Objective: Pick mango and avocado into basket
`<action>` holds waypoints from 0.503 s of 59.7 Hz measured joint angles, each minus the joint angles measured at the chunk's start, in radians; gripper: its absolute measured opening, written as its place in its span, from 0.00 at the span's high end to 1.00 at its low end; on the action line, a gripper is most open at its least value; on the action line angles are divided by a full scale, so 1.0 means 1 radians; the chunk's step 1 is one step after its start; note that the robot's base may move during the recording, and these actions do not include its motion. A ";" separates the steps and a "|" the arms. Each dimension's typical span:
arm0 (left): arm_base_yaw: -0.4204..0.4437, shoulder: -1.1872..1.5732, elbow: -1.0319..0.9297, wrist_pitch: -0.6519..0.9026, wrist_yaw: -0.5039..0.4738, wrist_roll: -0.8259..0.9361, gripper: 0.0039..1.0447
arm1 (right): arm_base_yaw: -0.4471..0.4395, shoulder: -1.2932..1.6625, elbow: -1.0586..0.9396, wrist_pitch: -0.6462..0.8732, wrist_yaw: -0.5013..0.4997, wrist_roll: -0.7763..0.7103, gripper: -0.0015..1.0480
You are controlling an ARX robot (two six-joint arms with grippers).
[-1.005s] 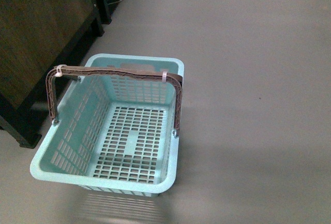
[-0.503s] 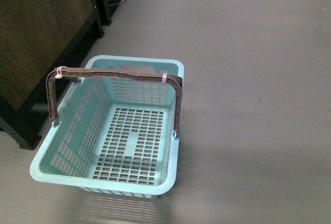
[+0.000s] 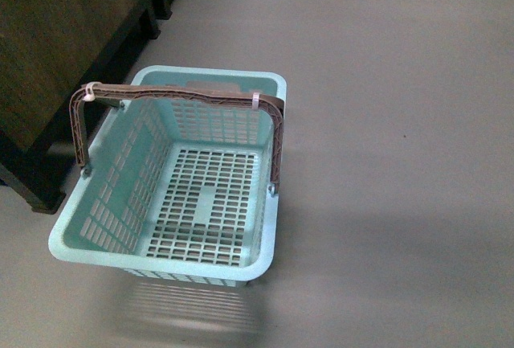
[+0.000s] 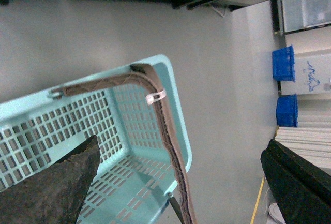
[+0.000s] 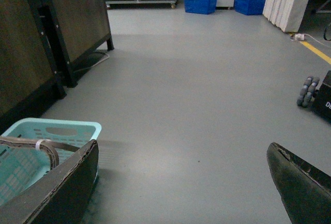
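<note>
When checked from the front, shows the basket (image 3: 120, 239) left of centre in the frame, resting on the grey floor (image 3: 401, 203), brown handles (image 3: 185, 100) swung up over it, lattice bottom bare. Shows no mango, no avocado, no arm. Against the pictures of a second and half a second ago, sits higher in the frame, and so do the dark cabinet (image 3: 56, 42) at upper left and a small speck on the floor. Points to a moving camera, not a pushed basket. Suggests repositioning of the robot, with both fruits not yet found or fetched.

From the left wrist, looks down into the same basket (image 4: 176, 131), one handle with its white band (image 4: 155, 97) in plain sight. Finds the left tool (image 4: 181, 146) spread wide, dark fingers (image 4: 51, 188) far apart, gripping nothing, poised over the basket's open mouth. Catches two blue crates (image 4: 283, 63) next to a white box (image 4: 310, 76) marked with a blue scrawl, too small to read.

From the right wrist, takes in a long stretch of floor, a basket corner (image 5: 62, 131) just beside one finger, and blue crates (image 5: 201, 2) by the far wall. Reads only white letters starting with "D" on a black object (image 5: 323, 97), cut off by the frame edge. Finds the right tool (image 5: 183, 145) likewise gaping and empty. Turns up no fruit here either.
</note>
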 joint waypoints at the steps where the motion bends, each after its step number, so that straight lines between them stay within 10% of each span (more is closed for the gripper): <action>1: -0.006 0.039 0.018 0.008 0.000 -0.016 0.08 | 0.000 0.000 0.000 0.000 0.000 0.000 0.08; 30: -0.130 0.604 0.524 0.063 0.029 -0.196 0.08 | 0.000 0.000 0.000 0.000 0.000 0.000 0.08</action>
